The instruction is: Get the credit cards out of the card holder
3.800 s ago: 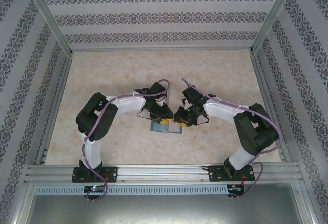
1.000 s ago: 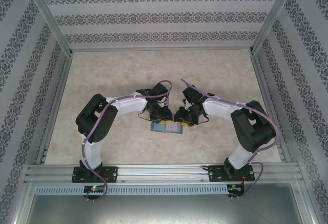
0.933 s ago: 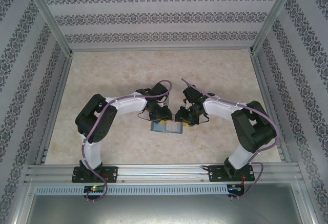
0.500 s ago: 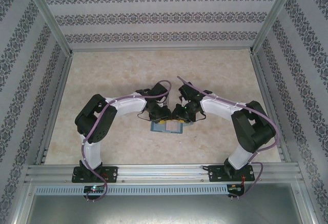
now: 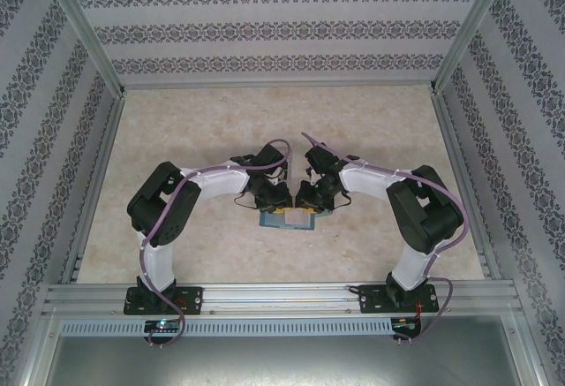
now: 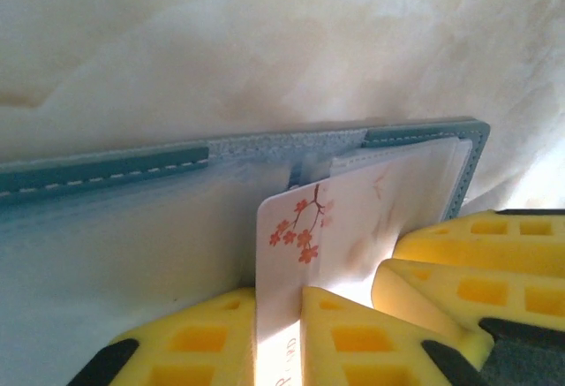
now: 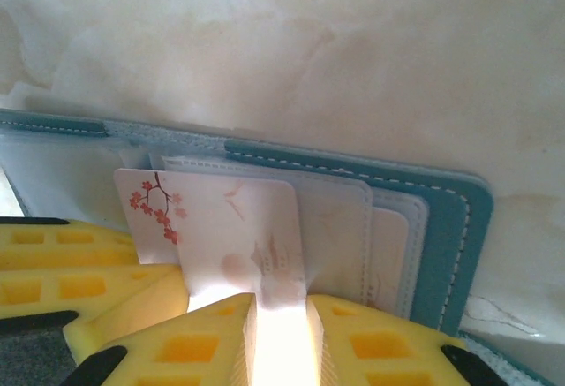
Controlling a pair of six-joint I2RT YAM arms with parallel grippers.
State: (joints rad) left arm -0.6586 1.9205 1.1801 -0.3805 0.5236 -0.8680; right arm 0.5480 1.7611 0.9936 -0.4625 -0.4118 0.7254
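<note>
The teal card holder lies open on the table under both grippers, its stitched edge and right cover showing. A white credit card printed with a red blossom branch sticks out of its clear sleeves. My left gripper is closing on the card's left edge. My right gripper is part shut around the same card at its right edge. From above, the left gripper and right gripper nearly touch. More credit cards sit in the sleeves.
The right gripper's yellow fingers crowd the left wrist view, and the left gripper's fingers crowd the right wrist view. A marbled tabletop spreads around the holder, bounded by patterned walls and a front aluminium rail.
The right gripper has shifted left, close against the left gripper over the holder. Both pairs of jaws have narrowed. The card holder has stayed where it was.
</note>
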